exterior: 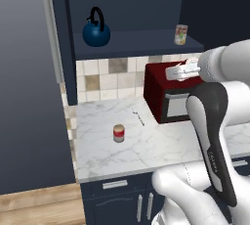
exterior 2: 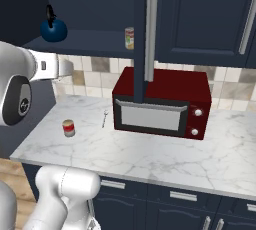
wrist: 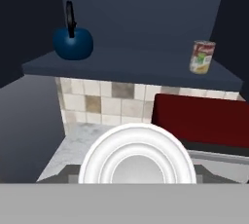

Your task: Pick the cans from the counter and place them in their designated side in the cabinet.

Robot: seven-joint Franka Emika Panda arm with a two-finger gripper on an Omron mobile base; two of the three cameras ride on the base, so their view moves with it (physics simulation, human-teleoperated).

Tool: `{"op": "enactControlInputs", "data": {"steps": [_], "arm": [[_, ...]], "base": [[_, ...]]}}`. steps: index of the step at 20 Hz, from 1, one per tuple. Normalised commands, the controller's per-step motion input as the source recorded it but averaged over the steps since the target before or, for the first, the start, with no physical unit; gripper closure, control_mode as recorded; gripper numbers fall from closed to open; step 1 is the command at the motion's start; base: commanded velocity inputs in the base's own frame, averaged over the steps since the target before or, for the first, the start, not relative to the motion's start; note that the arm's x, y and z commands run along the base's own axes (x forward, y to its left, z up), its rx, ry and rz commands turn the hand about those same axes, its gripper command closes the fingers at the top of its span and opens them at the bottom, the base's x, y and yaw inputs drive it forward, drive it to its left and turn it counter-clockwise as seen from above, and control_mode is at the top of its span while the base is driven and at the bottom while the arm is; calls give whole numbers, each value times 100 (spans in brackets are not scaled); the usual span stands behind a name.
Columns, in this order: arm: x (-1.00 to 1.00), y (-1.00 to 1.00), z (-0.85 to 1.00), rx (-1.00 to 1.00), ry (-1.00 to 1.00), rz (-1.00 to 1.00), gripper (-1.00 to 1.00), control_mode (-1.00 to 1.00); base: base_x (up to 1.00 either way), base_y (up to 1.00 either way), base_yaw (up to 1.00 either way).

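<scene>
Now I see my claw (wrist: 137,162) below the cabinet (wrist: 136,67). A can (exterior: 118,133) stands on the surface (exterior: 146,141), left of the microwave (exterior: 168,97).

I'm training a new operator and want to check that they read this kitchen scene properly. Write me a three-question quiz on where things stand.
1. True or false: on the cabinet shelf, the blue kettle stands to the left of the shelf can.
2. The counter can stands: A) inside the microwave; B) upright, left of the microwave; C) on its side at the counter's front edge.
3. Fill in: the number of cans standing on the counter is ____.

Key: 1 true; 2 B; 3 one.
</scene>
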Motion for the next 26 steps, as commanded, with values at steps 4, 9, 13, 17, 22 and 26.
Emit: {"op": "enactControlInputs", "data": {"steps": [4,9,13,17,22,26], "arm": [[-4,-14,12,-9,-1,0,100,-100],[0,-13,5,-8,-3,0,100,-100],[0,-13,3,-6,-10,1,100,-100],[0,-13,4,-2,-12,2,100,-100],[2,-11,9,0,-5,0,100,-100],[10,-11,16,0,0,0,100,-100]], "base": [[0,0,0],[0,0,0],[0,0,0],[0,0,0],[0,0,0],[0,0,0]]}}
